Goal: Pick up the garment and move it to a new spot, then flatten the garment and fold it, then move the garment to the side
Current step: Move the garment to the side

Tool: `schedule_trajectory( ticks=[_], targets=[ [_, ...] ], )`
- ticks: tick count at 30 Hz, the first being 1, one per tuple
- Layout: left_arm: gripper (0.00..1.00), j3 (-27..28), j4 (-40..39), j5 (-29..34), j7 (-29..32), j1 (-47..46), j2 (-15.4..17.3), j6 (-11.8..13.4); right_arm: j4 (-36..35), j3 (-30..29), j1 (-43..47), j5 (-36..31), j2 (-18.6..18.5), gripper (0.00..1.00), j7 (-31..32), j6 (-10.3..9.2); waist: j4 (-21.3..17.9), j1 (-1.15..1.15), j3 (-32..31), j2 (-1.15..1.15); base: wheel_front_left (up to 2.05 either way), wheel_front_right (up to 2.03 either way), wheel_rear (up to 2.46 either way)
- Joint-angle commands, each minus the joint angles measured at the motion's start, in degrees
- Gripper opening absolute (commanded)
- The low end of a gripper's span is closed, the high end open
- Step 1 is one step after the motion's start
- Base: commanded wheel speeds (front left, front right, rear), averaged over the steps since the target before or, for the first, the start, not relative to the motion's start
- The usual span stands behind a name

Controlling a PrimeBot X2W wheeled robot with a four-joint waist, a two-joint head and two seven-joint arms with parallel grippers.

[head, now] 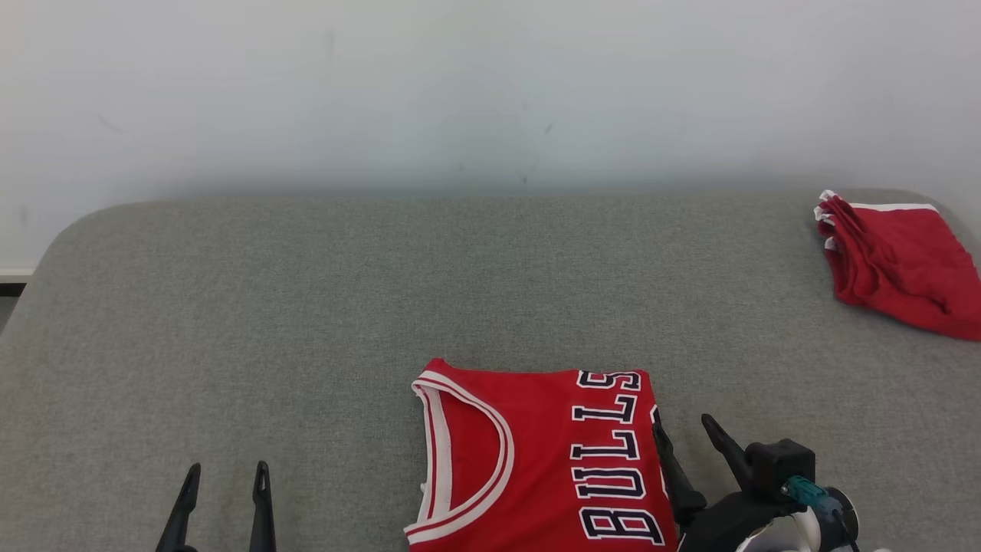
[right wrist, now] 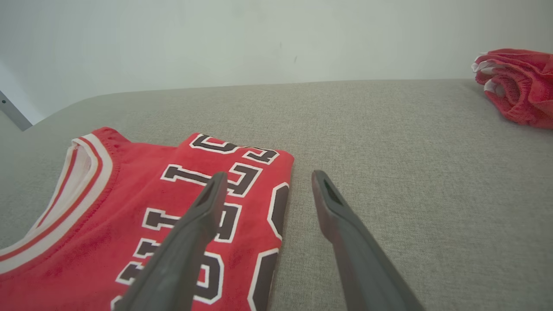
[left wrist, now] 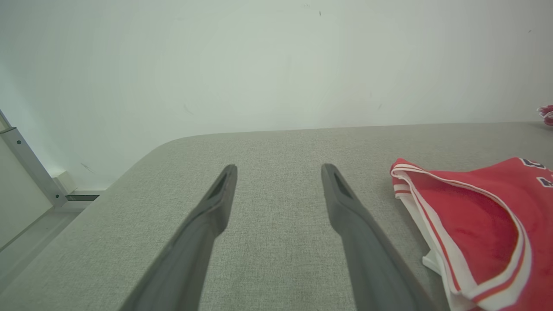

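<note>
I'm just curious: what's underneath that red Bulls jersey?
The folded jersey lies flat on the grey fabric tabletop, which shows beside and beyond it. Its lower layers and the surface directly beneath are covered, so anything hidden there can't be told.

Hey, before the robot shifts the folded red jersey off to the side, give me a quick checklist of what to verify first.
1. Is the jersey folded: ok, it lies flat with the lettering up on the grey table.
2. Is the right pincer open: ok, its fingers straddle the jersey's right edge.
3. Is the right pincer touching the cloth: cannot tell.
4. Is the left pincer open and apart from the jersey: ok.
5. Is there room at the side: ok on the left; another red garment lies at the far right.
</note>
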Motion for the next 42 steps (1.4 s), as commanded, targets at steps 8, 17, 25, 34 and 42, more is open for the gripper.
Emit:
schedule_trajectory(
  ticks=[8, 17, 25, 34, 42],
  targets=[
    [1.00, -0.3, 0.1, -0.2, -0.2, -1.3, -0.2, 0.2, 12.0, 1.8, -5.5, 1.0, 0.5, 1.00, -0.3, -0.17, 1.7, 0.00, 2.0, -0.01, 0.00, 0.00, 0.00],
    [1.00, -0.5, 0.2, -0.3, -0.2, -2.8, -0.3, 0.4, 22.7, 4.8, -9.8, 3.8, 2.2, 0.00, -1.7, -0.16, 2.6, 0.00, 3.4, -0.01, 0.00, 0.00, 0.00],
    [1.00, -0.1, -0.3, -1.3, -0.2, -3.6, -0.6, 0.6, 23.3, 7.8, -15.6, 6.5, -0.9, 0.00, -3.7, -0.17, 1.1, 0.00, 5.6, -0.01, 0.00, 0.00, 0.00],
    [1.00, -1.4, -1.5, -1.7, -0.2, -8.8, -1.1, 0.2, 20.0, 10.3, -28.9, 7.8, -7.9, 0.00, -3.9, -0.17, -0.9, 0.00, 15.4, -0.01, 0.00, 0.00, 0.00],
    [1.00, -1.7, -2.7, -0.6, -0.2, -12.5, -0.8, -0.2, 17.1, 12.3, -39.5, 8.7, -17.0, 0.00, -2.4, -0.17, -3.6, 0.00, 22.2, -0.01, 0.00, 0.00, 0.00]
  ],
)
